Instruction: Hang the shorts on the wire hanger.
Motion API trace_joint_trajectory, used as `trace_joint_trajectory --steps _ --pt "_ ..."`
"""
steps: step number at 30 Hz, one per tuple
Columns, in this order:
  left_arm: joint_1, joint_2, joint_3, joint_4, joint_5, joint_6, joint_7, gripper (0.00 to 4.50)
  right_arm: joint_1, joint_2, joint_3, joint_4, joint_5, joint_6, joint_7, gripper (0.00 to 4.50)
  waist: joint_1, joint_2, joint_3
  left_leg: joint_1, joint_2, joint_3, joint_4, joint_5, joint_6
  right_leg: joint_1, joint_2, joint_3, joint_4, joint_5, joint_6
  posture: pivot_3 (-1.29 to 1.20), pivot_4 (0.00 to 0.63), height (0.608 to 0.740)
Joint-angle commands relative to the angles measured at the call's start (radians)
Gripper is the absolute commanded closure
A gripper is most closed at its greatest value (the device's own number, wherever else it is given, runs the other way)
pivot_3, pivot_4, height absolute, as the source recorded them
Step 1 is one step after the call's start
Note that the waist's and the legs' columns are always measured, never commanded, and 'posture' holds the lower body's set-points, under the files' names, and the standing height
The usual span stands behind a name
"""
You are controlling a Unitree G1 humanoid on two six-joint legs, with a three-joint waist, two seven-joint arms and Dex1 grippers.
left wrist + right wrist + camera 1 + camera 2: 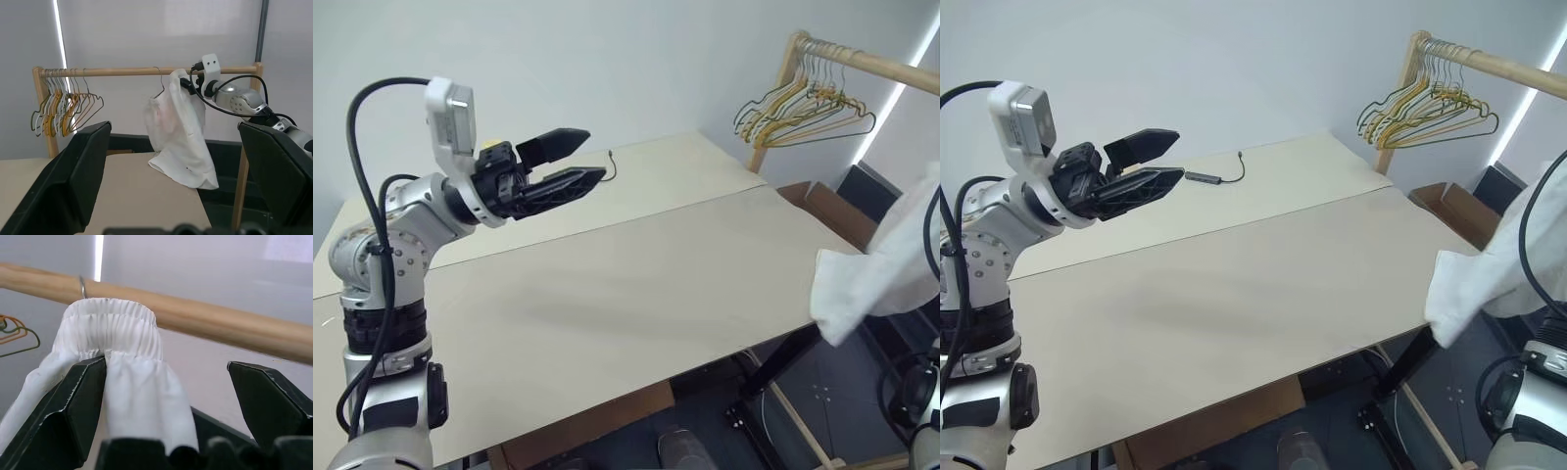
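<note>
The white shorts hang below the wooden rod, their hem draping past the table's right edge. The wire hanger's small hook sits over the rod; the rest of the hanger is hidden in the cloth. My right gripper is open at the gathered waistband, and the cloth lies between its fingers against one finger. The left wrist view shows that gripper at the shorts' top. My left gripper stands open above the table's far left, holding nothing.
A bunch of yellow, green and tan hangers hangs at the rod's left end. The beige table spreads in front, with a small dark cable at its far side. A cardboard box sits on the floor beyond the table's right edge.
</note>
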Motion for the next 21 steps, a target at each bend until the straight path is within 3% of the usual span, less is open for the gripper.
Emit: trace_joint_trajectory --steps 1,11,21 --pt "-0.011 0.012 0.017 -0.018 -0.002 -0.022 -0.007 0.00 -0.031 -0.013 -0.066 0.022 0.028 0.031 -0.019 0.01 0.003 0.000 0.000 0.000 0.000 0.000 0.000 0.000 0.000 0.000 0.000 0.000 0.000 0.000 0.000 -0.24 0.000 0.740" --pt "-0.012 0.019 0.019 -0.015 0.002 -0.022 -0.015 0.00 -0.034 -0.010 -0.079 0.011 0.030 0.018 -0.040 0.01 0.014 0.000 0.000 0.001 0.000 0.001 0.000 0.000 0.001 0.000 0.000 0.001 0.000 0.000 0.000 -0.24 0.000 0.740" --pt "-0.010 0.021 0.017 -0.013 0.007 -0.022 -0.020 0.00 0.067 0.016 -0.003 -0.180 0.003 -0.316 0.058 0.01 0.014 0.000 0.000 0.000 0.000 0.002 0.000 -0.001 0.001 0.000 0.000 0.002 -0.001 0.000 0.002 -0.24 0.007 0.740"
